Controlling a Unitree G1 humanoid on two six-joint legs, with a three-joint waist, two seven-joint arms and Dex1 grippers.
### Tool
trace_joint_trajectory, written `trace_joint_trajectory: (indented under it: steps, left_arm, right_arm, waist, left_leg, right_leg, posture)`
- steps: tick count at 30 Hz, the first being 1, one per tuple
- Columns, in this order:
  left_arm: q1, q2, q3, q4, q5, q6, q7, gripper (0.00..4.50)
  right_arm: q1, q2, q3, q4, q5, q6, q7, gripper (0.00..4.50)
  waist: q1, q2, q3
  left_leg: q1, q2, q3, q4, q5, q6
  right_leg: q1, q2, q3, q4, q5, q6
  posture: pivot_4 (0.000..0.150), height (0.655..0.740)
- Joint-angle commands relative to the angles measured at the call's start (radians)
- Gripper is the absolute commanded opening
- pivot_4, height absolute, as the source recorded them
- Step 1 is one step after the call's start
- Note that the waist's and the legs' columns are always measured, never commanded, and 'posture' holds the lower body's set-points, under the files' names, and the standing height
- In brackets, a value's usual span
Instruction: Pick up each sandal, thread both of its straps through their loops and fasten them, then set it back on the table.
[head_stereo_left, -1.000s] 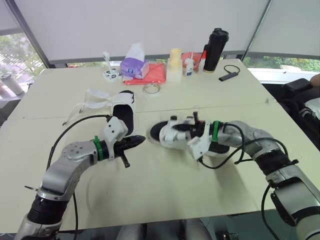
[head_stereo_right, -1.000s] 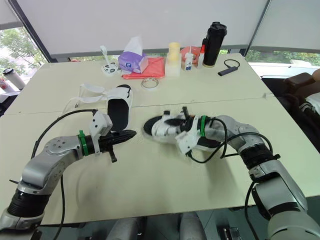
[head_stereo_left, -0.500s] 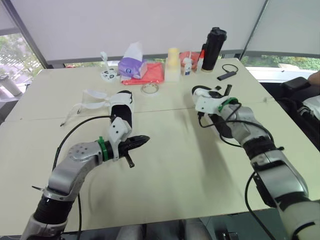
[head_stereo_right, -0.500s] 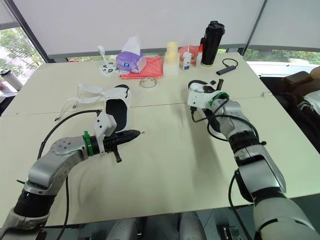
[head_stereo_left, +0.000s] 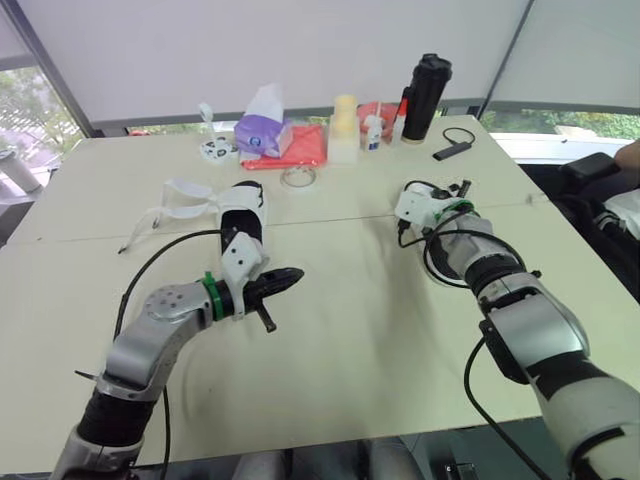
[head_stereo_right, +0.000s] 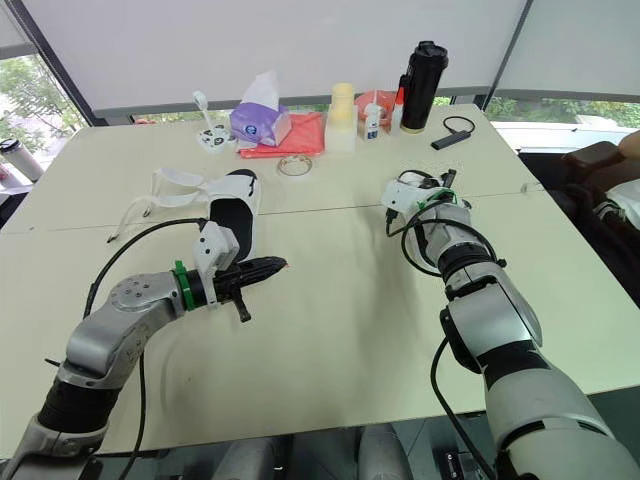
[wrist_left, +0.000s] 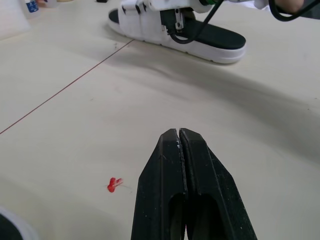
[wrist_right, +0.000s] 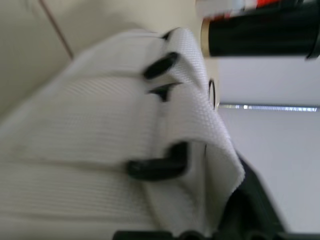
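Observation:
One white sandal (head_stereo_left: 246, 214) with a black footbed lies on the table's left half, its loose straps (head_stereo_left: 187, 199) spread out to its left. My left gripper (head_stereo_left: 294, 274) is shut and empty, hovering low just right of that sandal's near end. The second sandal (wrist_left: 220, 41) rests on the table on the right, mostly hidden under my right forearm in the head views. My right gripper (head_stereo_left: 418, 200) is on its strap end and shut on it. Up close, the woven white straps (wrist_right: 100, 125) and their black loops (wrist_right: 160, 65) show.
Along the far edge stand a purple tissue box (head_stereo_left: 262, 130), a red cloth (head_stereo_left: 305, 148), a pale container (head_stereo_left: 345, 130), a small bottle (head_stereo_left: 372, 130) and a black bottle (head_stereo_left: 425, 85). A tape ring (head_stereo_left: 298, 177) and a black device (head_stereo_left: 450, 150) lie nearer. A red mark (wrist_left: 114, 184) dots the table.
My right arm carried the second sandal from the table's middle up and over to the right, then lowered it there. The left gripper edged slightly right and stayed shut.

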Motion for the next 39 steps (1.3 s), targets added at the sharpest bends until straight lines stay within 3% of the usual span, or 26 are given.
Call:
trace_joint_trajectory:
  steps: [1,4,5,8,16,21,25,28,31,38,39]
  left_arm:
    - [0.003,-0.003,-0.009,-0.038,0.004,-0.017,0.005,0.00]
    - [0.002,-0.003,-0.010,-0.037,0.005,-0.019,0.007,0.00]
    - [0.002,-0.003,-0.011,-0.036,0.004,-0.020,0.007,0.00]
    - [-0.003,-0.003,-0.010,-0.028,0.004,-0.023,0.007,0.00]
    - [-0.008,-0.004,-0.002,-0.017,0.006,-0.034,0.019,0.00]
    - [-0.025,-0.016,0.018,-0.001,0.015,-0.057,0.051,0.00]
    - [-0.028,-0.014,0.021,0.003,0.036,-0.083,0.067,0.00]
    - [-0.038,0.031,-0.003,0.049,0.186,-0.197,0.121,0.00]
    - [-0.054,0.057,0.000,0.091,0.291,-0.287,0.179,0.86]
    - [-0.103,0.154,-0.031,0.214,0.613,-0.516,0.350,4.46]
    - [-0.117,0.160,-0.030,0.239,0.648,-0.539,0.379,4.46]
  right_arm:
    - [-0.036,0.000,0.009,-0.010,0.020,0.001,0.003,2.90]
    - [-0.025,-0.010,0.018,-0.022,0.029,-0.001,0.010,4.39]
    - [-0.012,-0.021,0.021,-0.042,0.033,-0.004,0.031,4.48]
    - [0.075,-0.089,0.015,-0.242,0.053,0.010,0.155,4.48]
    - [0.514,-0.268,-0.151,-1.201,0.232,0.345,0.669,4.48]
    - [0.617,-0.278,-0.260,-1.518,0.418,0.549,0.866,4.48]
    - [0.627,-0.259,-0.311,-1.662,0.574,0.699,0.945,4.48]
    - [0.640,-0.177,-0.409,-1.781,0.816,0.839,1.024,4.48]
    - [0.660,-0.128,-0.468,-1.835,1.000,0.957,1.057,4.50]
    - [0.584,-0.054,-0.552,-1.788,1.245,1.216,0.971,4.50]
    - [0.571,-0.046,-0.552,-1.781,1.264,1.235,0.955,4.50]
  waist:
    - [-0.004,0.000,0.000]
    - [-0.007,0.000,0.000]
    - [-0.006,0.000,0.000]
    - [-0.001,0.000,0.000]
    - [0.005,0.000,0.000]
    - [-0.001,0.000,0.000]
    - [0.004,0.000,0.000]
    - [0.012,-0.001,0.000]
    - [0.025,-0.001,0.000]
    - [0.032,-0.001,-0.001]
    - [0.031,-0.001,-0.001]
  left_leg:
    - [0.000,0.000,0.000,0.000,0.000,0.000]
    - [0.001,0.000,0.000,0.000,0.000,0.000]
    - [0.001,0.000,0.000,0.000,0.000,0.000]
    - [0.001,0.000,0.000,0.000,0.000,0.000]
    - [0.000,0.000,-0.001,0.001,0.000,0.000]
    - [0.002,0.001,-0.001,0.003,0.000,0.000]
    - [0.002,0.001,-0.001,0.004,0.000,0.000]
    - [0.001,0.001,-0.001,0.004,0.000,0.000]
    - [0.001,0.001,-0.002,0.004,0.000,0.000]
    - [0.000,0.001,-0.001,0.004,0.000,0.000]
    - [0.000,0.001,-0.001,0.004,0.000,0.000]
  right_leg:
    - [0.000,0.000,0.000,0.000,0.000,0.000]
    - [0.000,0.000,0.000,0.002,0.000,0.000]
    - [0.000,0.000,0.000,0.002,0.000,0.000]
    - [0.000,0.001,0.000,0.003,0.000,0.000]
    - [0.000,0.001,0.000,0.003,0.000,0.000]
    - [0.002,0.001,0.000,0.003,0.000,0.000]
    - [0.002,0.001,0.000,0.003,0.000,0.000]
    - [0.003,0.001,0.000,0.002,0.000,0.000]
    - [0.002,0.001,-0.001,0.002,0.000,0.000]
    - [0.002,0.001,-0.001,0.000,-0.001,-0.005]
    - [0.002,0.001,-0.001,0.000,-0.001,-0.004]
  posture:
    - [0.150,0.7400]
    - [0.150,0.7400]
    - [0.150,0.7400]
    - [0.150,0.7400]
    - [0.150,0.7400]
    - [0.150,0.7400]
    - [0.150,0.7400]
    - [0.150,0.7400]
    - [0.150,0.7400]
    - [0.150,0.7400]
    - [0.150,0.7400]
